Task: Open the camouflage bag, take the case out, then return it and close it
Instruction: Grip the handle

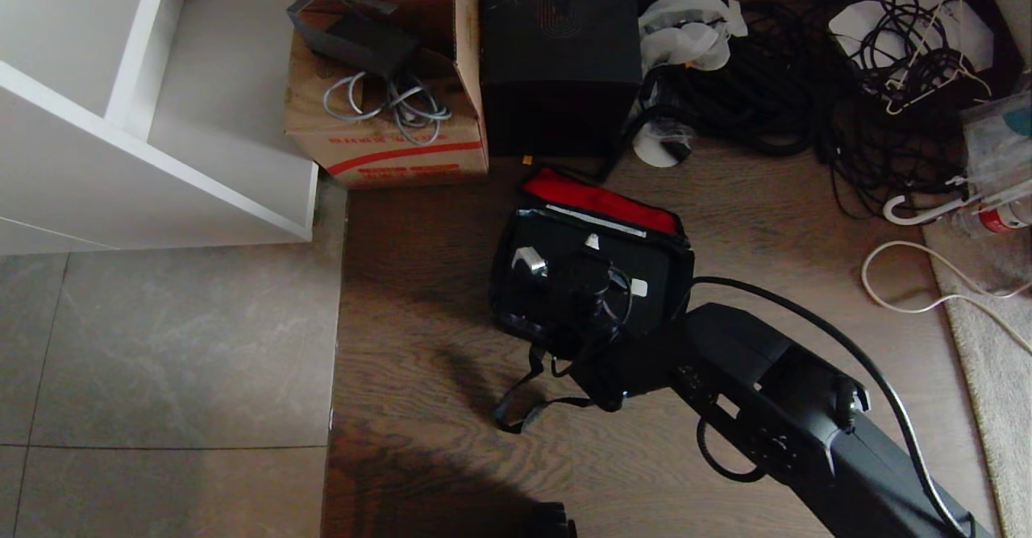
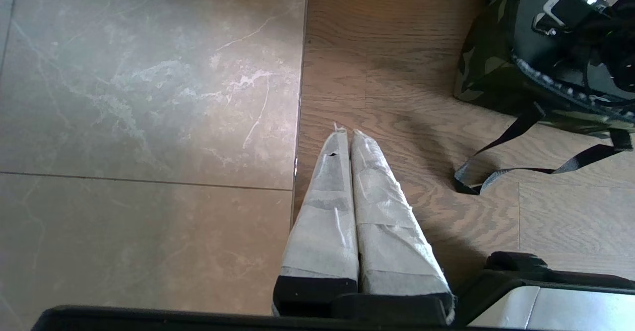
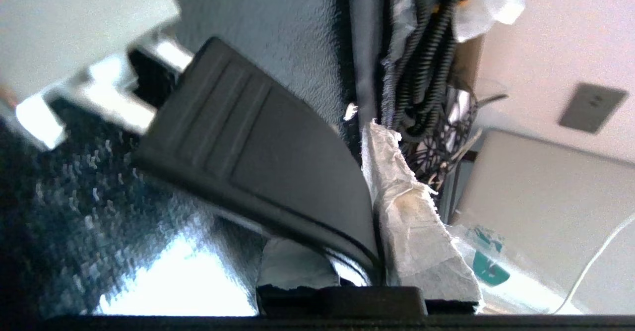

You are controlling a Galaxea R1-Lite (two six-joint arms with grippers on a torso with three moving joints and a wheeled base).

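Right arm fills the head view's five o'clock corner, a black bulk reaching up toward ten o'clock into the open camouflage bag. That bag sits at the centre of the wooden floor, its lid thrown back toward twelve o'clock so the red lining shows, and its black straps trail toward six o'clock. Inside lies the case, flat and black with silver fittings, filling most of the bag. At twelve o'clock from the bag stands a tall black box, with a brown cardboard box at its nine o'clock side and a tangle of black cables toward two o'clock. White shelving occupies the ten o'clock corner, above grey floor tiles.

Seen from the right wrist, the right gripper is clenched on the case's black handle, the taped fingers pinching it from both sides.

From the left wrist, the left gripper hangs over the seam between tile and wood, at seven to eight o'clock from the bag, its taped fingers pressed together and holding nothing.
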